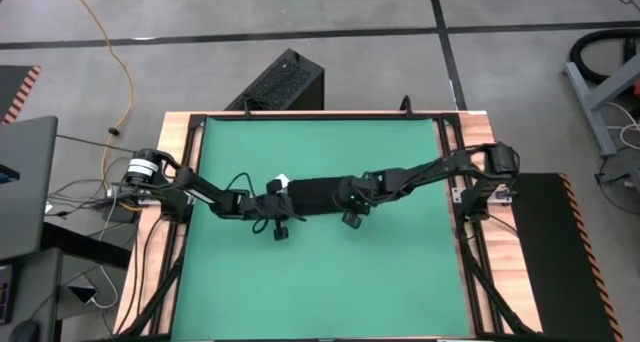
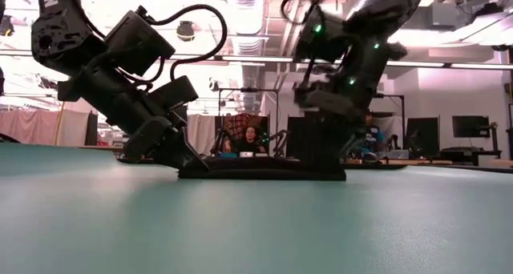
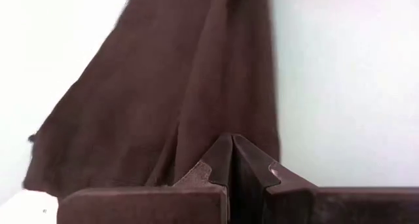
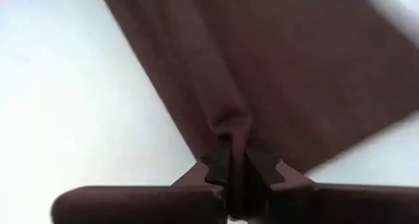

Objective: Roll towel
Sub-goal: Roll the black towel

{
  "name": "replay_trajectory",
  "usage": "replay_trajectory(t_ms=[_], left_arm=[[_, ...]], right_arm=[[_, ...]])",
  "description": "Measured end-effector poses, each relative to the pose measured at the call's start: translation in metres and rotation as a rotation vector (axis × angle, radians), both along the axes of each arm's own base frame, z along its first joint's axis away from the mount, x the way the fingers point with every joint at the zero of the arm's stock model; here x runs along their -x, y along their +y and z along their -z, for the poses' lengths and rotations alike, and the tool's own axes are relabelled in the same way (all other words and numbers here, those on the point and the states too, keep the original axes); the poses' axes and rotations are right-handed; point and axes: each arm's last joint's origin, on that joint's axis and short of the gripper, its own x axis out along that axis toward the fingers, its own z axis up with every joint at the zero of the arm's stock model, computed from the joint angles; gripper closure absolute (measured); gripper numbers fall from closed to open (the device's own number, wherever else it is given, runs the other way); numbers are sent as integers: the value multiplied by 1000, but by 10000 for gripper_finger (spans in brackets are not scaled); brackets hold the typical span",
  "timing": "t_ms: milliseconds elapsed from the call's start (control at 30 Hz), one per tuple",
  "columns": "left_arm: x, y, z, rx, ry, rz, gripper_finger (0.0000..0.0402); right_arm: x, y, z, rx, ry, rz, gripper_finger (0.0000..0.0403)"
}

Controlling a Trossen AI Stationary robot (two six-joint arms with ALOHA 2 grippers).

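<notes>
Towel (image 1: 318, 195) rolling looks barely begun: on the green mat (image 1: 320, 282) covering the tabletop, the black cloth lies as a flat, narrow strip near the middle, not yet a roll. Left claw (image 1: 274, 204) is clamped shut on its left end beside the white tag (image 1: 282, 180). Right claw (image 4: 232, 160), nearly closed, pinches a fold at the right end.

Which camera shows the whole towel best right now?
The high view: the towel lies as a dark strip on the green mat. The low view shows only its flat edge; both wrist views show close-up folds only.
</notes>
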Motion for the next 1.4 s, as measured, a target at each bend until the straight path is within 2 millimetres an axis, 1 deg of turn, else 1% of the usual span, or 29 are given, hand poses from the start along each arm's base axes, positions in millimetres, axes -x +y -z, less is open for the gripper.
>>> replay_trajectory(t_ms=[133,200,300,367,467,533,667,767,833,933,1100,1200,1300,1400], left_arm=[[1,0,1,12,18,9,401],[1,0,2,21,25,18,401],[2,0,2,30,33,28,401],[2,0,2,33,36,32,401],[2,-1,2,36,37,36,401],[2,-1,2,38,37,39,401],[2,0,2,39,39,41,401],[2,0,3,41,40,42,401],[2,0,3,38,41,44,401],[2,0,3,35,44,47,401],[2,0,3,40,48,54,401],[3,0,3,45,46,53,401],[4,-2,-3,81,32,65,401],[8,-7,-23,107,-20,102,401]], right_arm=[[8,4,-33,119,-82,-31,346],[14,4,-43,141,-88,-35,342],[21,5,-50,157,-79,-59,331],[22,6,-55,164,-98,-62,321],[26,5,-54,169,-55,-77,305],[24,7,-54,185,-71,-108,297],[15,15,-61,251,-166,-226,293],[8,21,-53,291,-162,-296,303],[5,21,-39,324,-141,-323,314],[0,14,-18,333,-105,-312,330],[-3,2,4,315,-33,-276,337],[-6,3,15,304,0,-274,338],[-7,6,26,301,29,-265,338],[-8,9,34,289,48,-258,338]])
